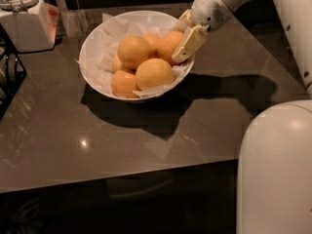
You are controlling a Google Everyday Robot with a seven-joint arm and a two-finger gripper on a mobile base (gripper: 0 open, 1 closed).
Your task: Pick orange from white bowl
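Note:
The white bowl stands on the dark table at the back middle. It is lined with crumpled white paper and holds several round fruits. The orange, a deeper orange than the rest, lies at the bowl's back right. Paler yellow-orange fruits lie in front of it and to its left. My gripper reaches in from the upper right over the bowl's right rim and rests against the orange's right side.
A white lidded jar and a clear glass stand at the back left. A black wire rack is at the left edge. My white robot body fills the lower right. The table's front edge runs across the lower part of the view.

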